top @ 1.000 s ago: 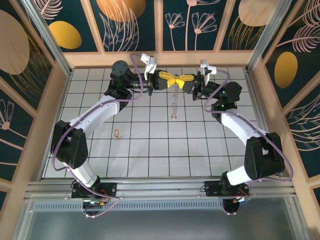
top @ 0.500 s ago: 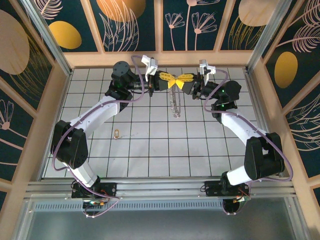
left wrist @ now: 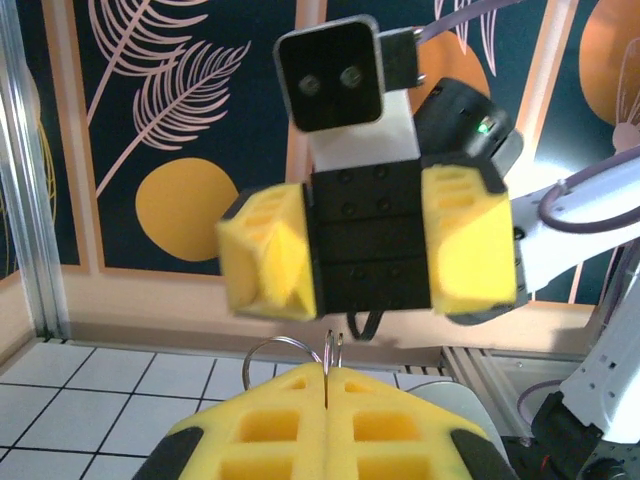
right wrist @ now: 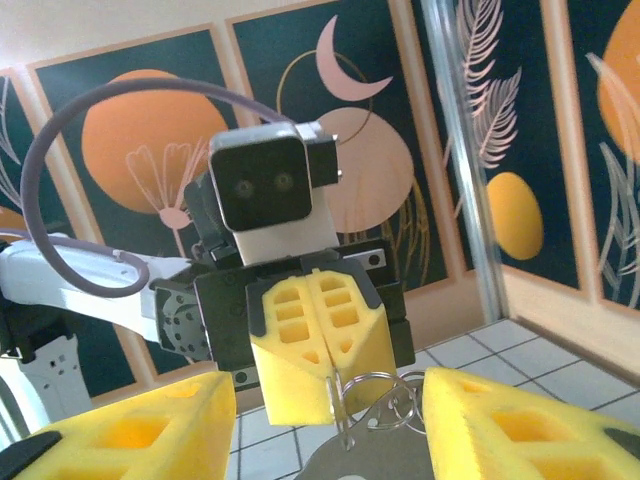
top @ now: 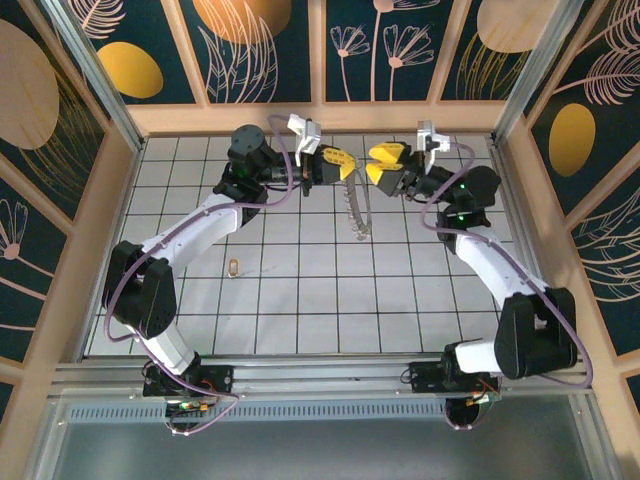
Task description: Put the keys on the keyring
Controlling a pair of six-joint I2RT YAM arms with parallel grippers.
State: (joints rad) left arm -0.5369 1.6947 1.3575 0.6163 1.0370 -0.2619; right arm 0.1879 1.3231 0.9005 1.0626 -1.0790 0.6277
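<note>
The right claw (top: 378, 163) has drawn back from the left claw (top: 342, 166) since a second ago, and its yellow fingers (left wrist: 468, 235) now stand spread apart with nothing between them. Above the far side of the tiled tabletop (top: 300, 310), the left claw stays clenched on the keyring (top: 353, 208), pinching its top loop while the beaded length dangles below. The small brass key (top: 233, 267) lies on the tabletop, well apart, beside the left arm (top: 190, 235).
</note>
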